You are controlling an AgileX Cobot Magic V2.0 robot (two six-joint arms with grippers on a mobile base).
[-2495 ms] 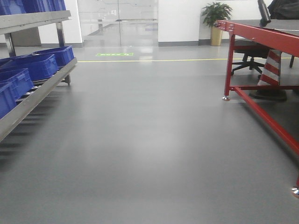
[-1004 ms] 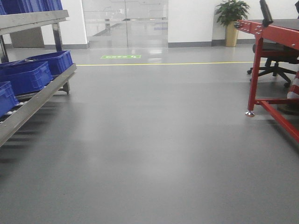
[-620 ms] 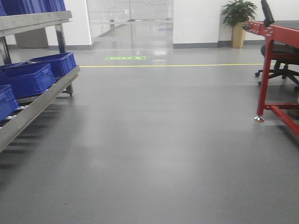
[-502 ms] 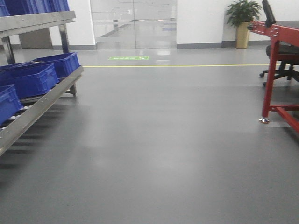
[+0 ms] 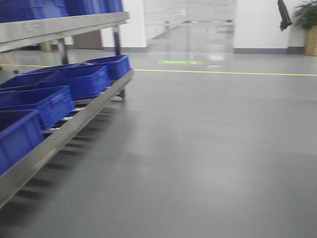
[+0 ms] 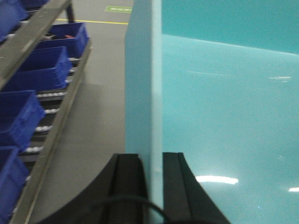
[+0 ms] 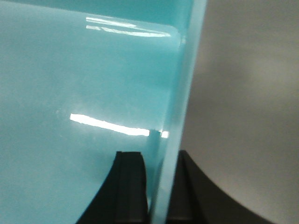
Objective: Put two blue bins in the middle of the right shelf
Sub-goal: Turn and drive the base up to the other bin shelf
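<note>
Grey floor (image 5: 208,148): bare and glossy, and it fills the room ahead of both grippers as far as a yellow line (image 5: 223,73) and the glass doors (image 5: 193,25) beyond it.
Shelf (image 5: 74,126): steel, lying to the left of the left gripper. Its long lower rail runs forward and away, and that edge bounds the free floor on that side.
Shelf bins (image 5: 79,82): blue, in a row on the lower roller level and close together. More blue ones stand on the deck above.
Left gripper (image 6: 150,161): its two black fingers (image 6: 128,177) clamp the upright wall of the held bin (image 6: 224,107) from both sides. The wall edge rises straight up between them.
Held bin, left side: pale turquoise in this view. Its smooth inside lies to the right of the left gripper, with the floor and shelf on the other side of the wall.
Right gripper (image 7: 158,158): closed the same way onto a turquoise wall, one finger on each face.
Held bin, right side: the inside (image 7: 84,84) lies to the left of the right gripper, and only grey floor lies to its right.
Far right of the front view: a potted plant (image 5: 309,15) by the wall, and a dark hanging shape too blurred to name.
</note>
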